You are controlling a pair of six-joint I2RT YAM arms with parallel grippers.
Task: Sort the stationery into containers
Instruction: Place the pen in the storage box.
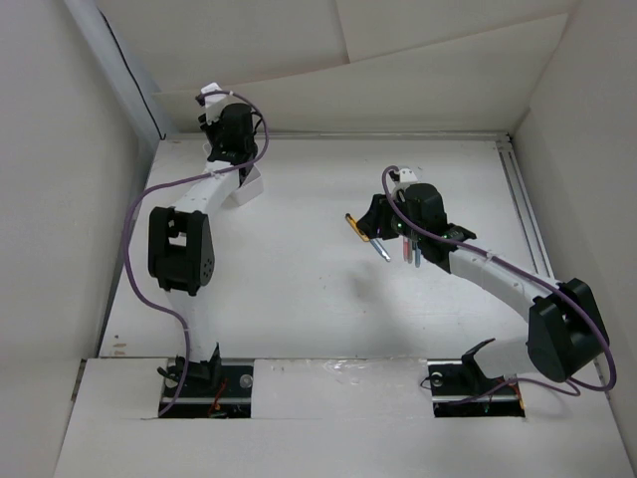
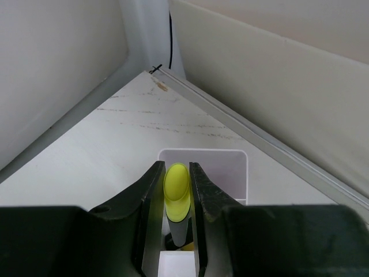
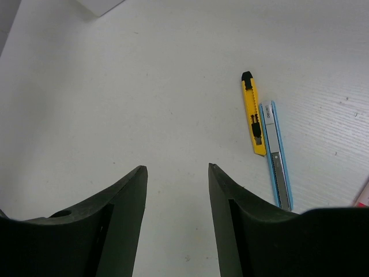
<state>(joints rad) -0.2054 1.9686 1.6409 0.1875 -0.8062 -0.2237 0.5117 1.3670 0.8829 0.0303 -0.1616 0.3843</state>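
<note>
left pincer (image 2: 174,168) pinching yellow-capped marker (image 2: 176,187) over tray (image 2: 202,152) in far-left tabletop (image 2: 115,144) corner, lined up for drop. right pincer (image 3: 176,173) spread, empty, beside yellow cutter (image 3: 252,118), probably next pick.

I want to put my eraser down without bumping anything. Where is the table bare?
The widest bare patch of table lies between the left arm and the yellow cutter. The far strip between the white tray and the right arm is bare too. It is crowded by the right arm, where that cutter, a blue cutter and pens lie close.
</note>
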